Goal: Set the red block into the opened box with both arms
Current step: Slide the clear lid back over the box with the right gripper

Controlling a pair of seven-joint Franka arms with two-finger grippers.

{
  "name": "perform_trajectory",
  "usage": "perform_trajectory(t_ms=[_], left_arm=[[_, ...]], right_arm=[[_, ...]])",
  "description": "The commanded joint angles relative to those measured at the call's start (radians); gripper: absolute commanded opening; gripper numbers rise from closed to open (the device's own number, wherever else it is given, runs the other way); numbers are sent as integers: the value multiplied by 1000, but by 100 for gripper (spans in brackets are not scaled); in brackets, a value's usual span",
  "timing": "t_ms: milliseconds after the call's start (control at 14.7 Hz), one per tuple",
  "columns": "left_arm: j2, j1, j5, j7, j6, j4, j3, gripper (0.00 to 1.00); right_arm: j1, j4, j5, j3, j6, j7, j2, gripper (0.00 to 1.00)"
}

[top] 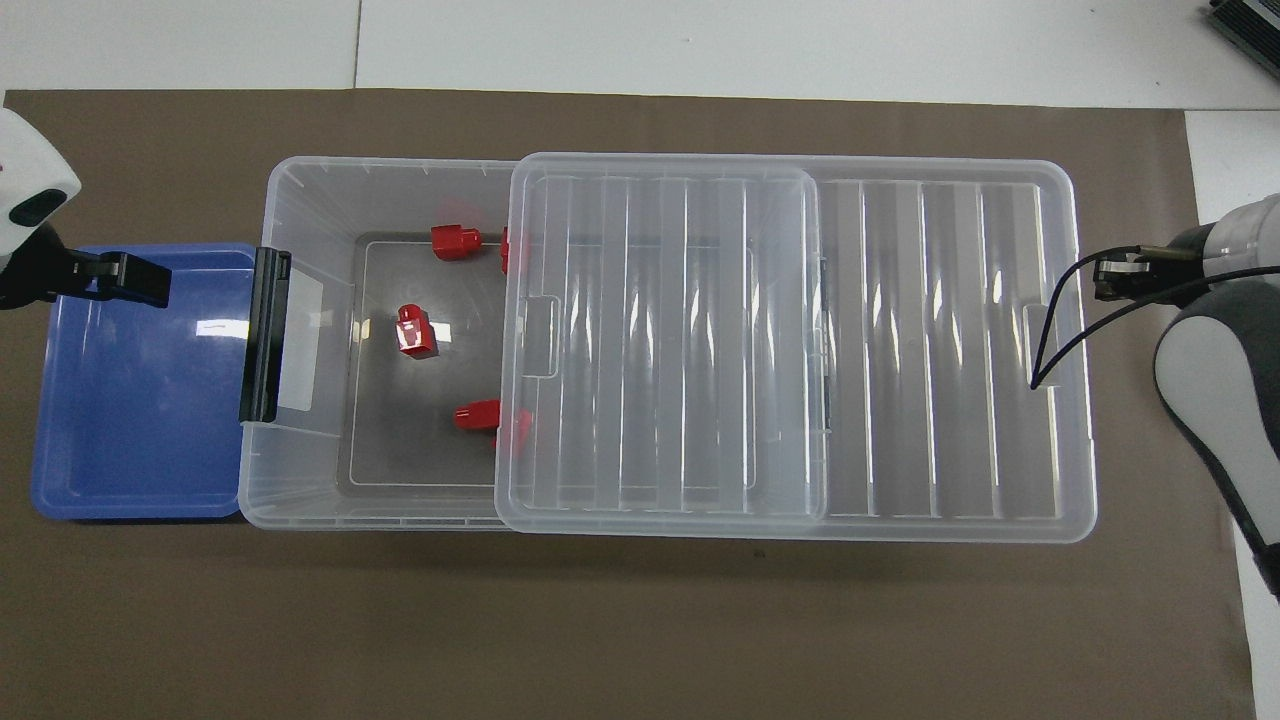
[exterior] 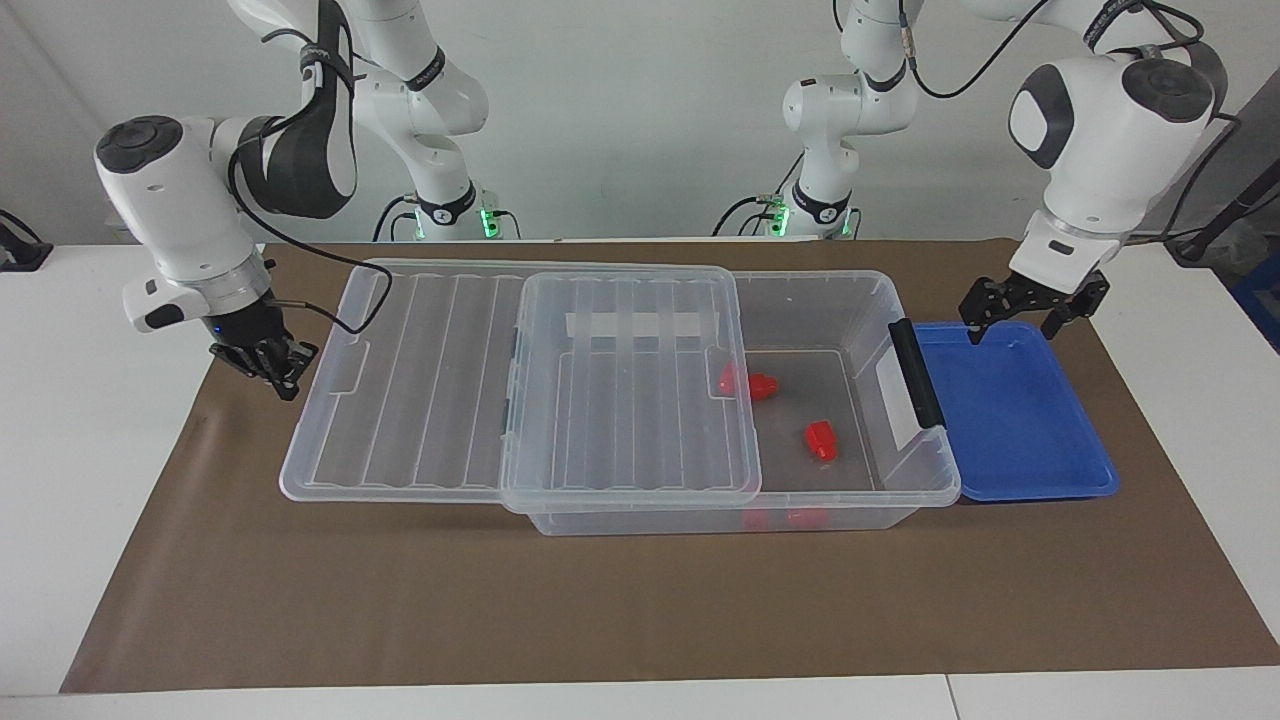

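Note:
The red block [exterior: 820, 440] [top: 413, 331] lies on the floor of the clear box [exterior: 850, 285] [top: 300, 170], in its uncovered part. The ribbed lid [exterior: 420, 390] [top: 940, 350] is slid toward the right arm's end and covers the rest of the box. My left gripper [exterior: 1012, 330] [top: 140, 280] hangs open and empty over the blue tray's edge farther from the robots, outside the box. My right gripper [exterior: 283, 383] [top: 1110, 275] is shut and empty, high beside the lid's outer end, apart from it.
Four more red pieces [exterior: 762, 387] [top: 455, 241] lie in the box by the lid's edge. A shallow blue tray [exterior: 1010, 430] [top: 130, 420] sits against the box's black latch [exterior: 915, 375] at the left arm's end. Brown paper covers the table.

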Motion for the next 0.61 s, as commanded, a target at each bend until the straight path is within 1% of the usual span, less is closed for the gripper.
perform_trajectory(t_ms=[0, 273, 409, 545], left_arm=[[-29, -3, -10, 25, 13, -41, -6, 100], [-47, 4, -10, 28, 2, -47, -6, 100], [-50, 5, -10, 38, 2, -27, -3, 100], [-56, -1, -10, 36, -36, -15, -7, 100]], right_arm=[[-7, -18, 3, 7, 31, 18, 1, 0], [5, -23, 3, 7, 11, 15, -2, 0], [10, -23, 3, 10, 5, 15, -2, 0], [11, -23, 3, 18, -18, 15, -5, 0]])
